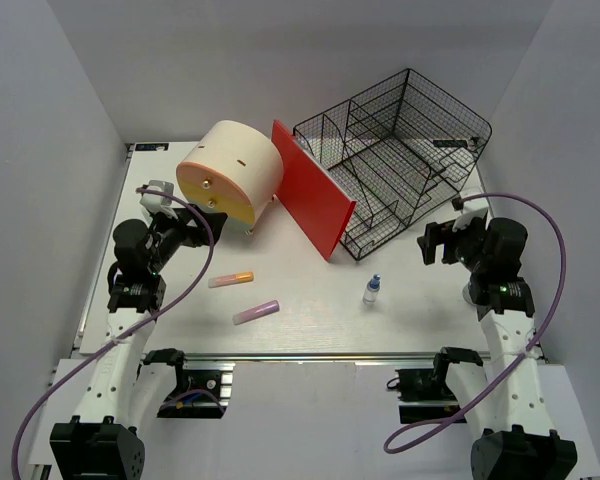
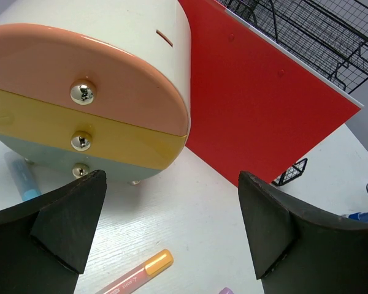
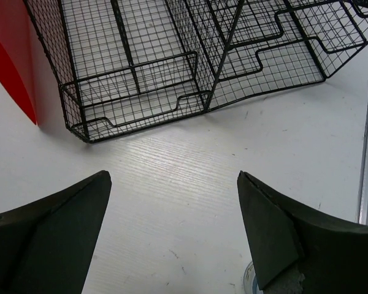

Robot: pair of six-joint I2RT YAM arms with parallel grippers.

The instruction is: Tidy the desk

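Left fingers (image 2: 67, 214) spread above white desk (image 2: 190, 233); grey walls (image 1: 60, 130) around.

White desk (image 1: 310, 325), metal rail (image 1: 310, 355) along near edge. On it: pastel three-drawer box (image 1: 230, 172) back left, red panel (image 1: 312, 203) standing on edge between box and black wire organizer (image 1: 400, 160), seemingly leaning on the organizer. Orange-capped marker (image 1: 230, 280), purple marker (image 1: 256, 312) and small blue-capped bottle (image 1: 372, 290) sit apart in front.
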